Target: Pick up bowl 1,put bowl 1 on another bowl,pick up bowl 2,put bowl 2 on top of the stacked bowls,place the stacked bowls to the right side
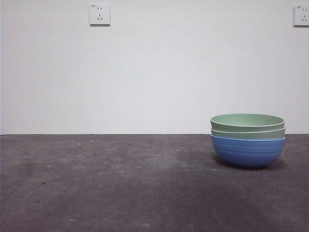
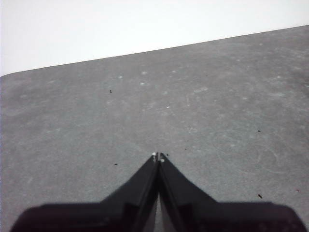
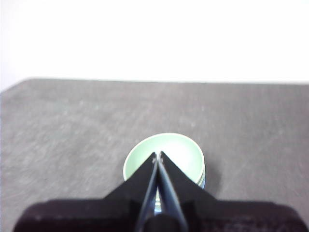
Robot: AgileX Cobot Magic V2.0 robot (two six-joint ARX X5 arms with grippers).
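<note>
The three bowls stand nested on the right of the table. The blue bowl (image 1: 247, 151) is at the bottom. The darker grey-green bowl 1 (image 1: 247, 134) shows only as a band above it, and the paler mint bowl 2 (image 1: 247, 122) is on top. In the right wrist view the stacked bowls (image 3: 176, 152) lie beyond my right gripper (image 3: 158, 158), which is shut, empty and well above them. My left gripper (image 2: 158, 157) is shut over bare table, with no bowl near it. Neither gripper shows in the front view.
The dark grey table (image 1: 120, 183) stretches left of the stack. A white wall with two sockets (image 1: 99, 14) stands behind it.
</note>
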